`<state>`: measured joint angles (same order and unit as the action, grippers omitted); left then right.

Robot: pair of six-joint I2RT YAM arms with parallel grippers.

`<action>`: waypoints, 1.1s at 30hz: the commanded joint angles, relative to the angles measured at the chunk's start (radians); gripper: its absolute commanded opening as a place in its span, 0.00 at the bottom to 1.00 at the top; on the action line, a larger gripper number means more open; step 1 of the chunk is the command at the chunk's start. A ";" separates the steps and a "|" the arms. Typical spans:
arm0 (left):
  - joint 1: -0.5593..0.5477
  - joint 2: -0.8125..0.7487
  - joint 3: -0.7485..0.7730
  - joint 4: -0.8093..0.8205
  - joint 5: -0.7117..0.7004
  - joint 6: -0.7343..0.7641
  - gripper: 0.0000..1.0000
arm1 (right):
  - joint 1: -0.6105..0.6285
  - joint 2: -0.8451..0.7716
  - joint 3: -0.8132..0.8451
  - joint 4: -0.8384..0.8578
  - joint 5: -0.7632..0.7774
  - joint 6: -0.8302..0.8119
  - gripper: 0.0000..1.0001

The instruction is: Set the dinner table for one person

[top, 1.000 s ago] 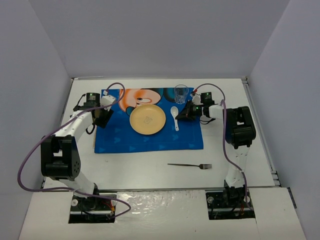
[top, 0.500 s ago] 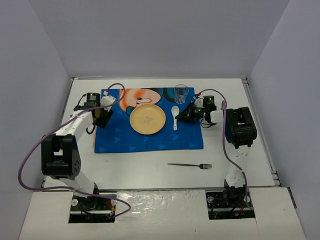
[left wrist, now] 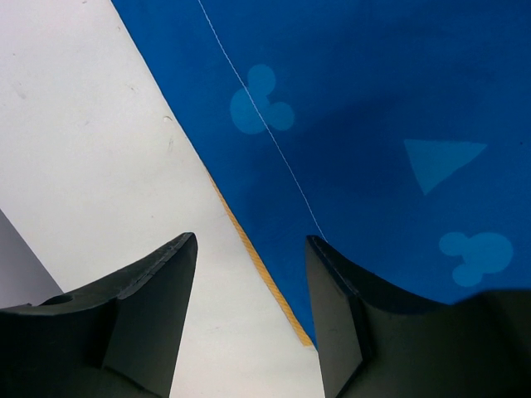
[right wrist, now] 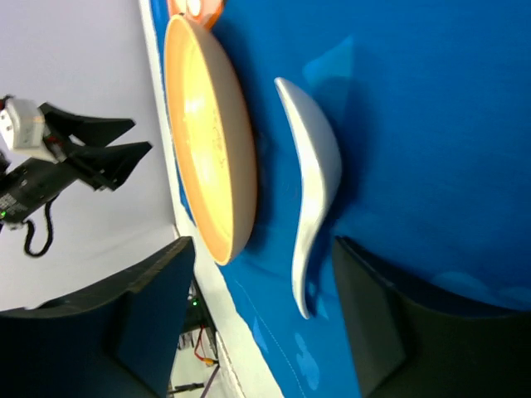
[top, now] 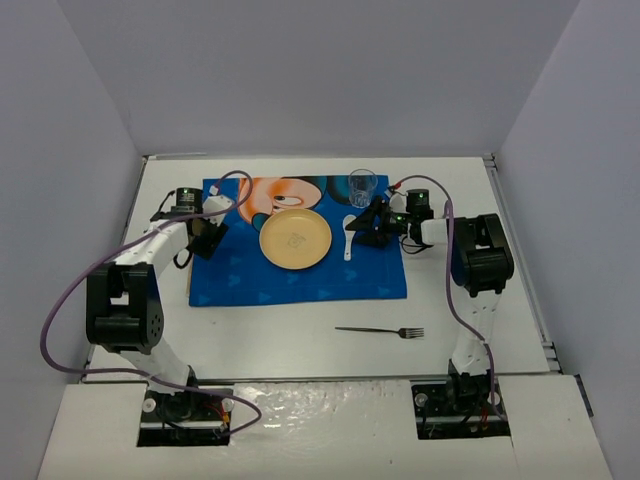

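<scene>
The dinner table point(top: 280, 340) is a white tabletop with a blue cartoon-mouse placemat point(top: 300, 280) on it. On the mat lie a yellow plate point(top: 295, 238) and, to its right, a white spoon point(top: 349, 232). My right gripper point(top: 366, 228) is open just right of the spoon. In the right wrist view the spoon point(right wrist: 319, 166) lies flat on the mat beside the plate point(right wrist: 207, 141), its handle end reaching between the open gripper's point(right wrist: 261, 242) fingers, untouched. My left gripper point(left wrist: 249, 240) is open and empty, straddling the mat's left edge point(left wrist: 373, 99).
A clear glass point(top: 362, 186) stands on the mat's far right corner, close behind the right gripper. A metal fork point(top: 380, 331) lies on the bare table in front of the mat. Grey walls enclose the table on three sides.
The right gripper, shut in both earlier frames, now stands open and has turned slightly. The left arm has barely moved.
</scene>
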<state>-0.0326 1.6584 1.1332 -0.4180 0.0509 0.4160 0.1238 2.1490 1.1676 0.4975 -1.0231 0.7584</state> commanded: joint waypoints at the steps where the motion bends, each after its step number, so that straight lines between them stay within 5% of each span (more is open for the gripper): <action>1: 0.000 -0.013 0.053 0.015 -0.006 0.007 0.52 | -0.011 -0.013 0.032 -0.094 0.037 -0.090 0.67; 15: 0.000 -0.065 0.039 0.053 0.020 0.009 0.52 | -0.090 -0.213 0.160 -0.484 0.094 -0.449 0.69; 25: -0.025 -0.156 0.131 -0.091 0.294 0.125 0.56 | -0.098 -0.472 0.321 -0.730 0.151 -0.845 0.73; 28: -0.093 -0.122 0.235 -0.315 0.439 0.202 0.58 | -0.098 -0.554 0.306 -0.735 0.309 -0.963 0.73; 33: -0.389 0.008 0.449 -0.576 0.464 0.302 0.60 | -0.116 -0.628 0.266 -0.734 0.564 -1.058 0.73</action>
<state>-0.2052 1.6009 1.4265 -0.7178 0.3764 0.5980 0.0257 1.5783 1.4499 -0.2170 -0.6951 -0.1436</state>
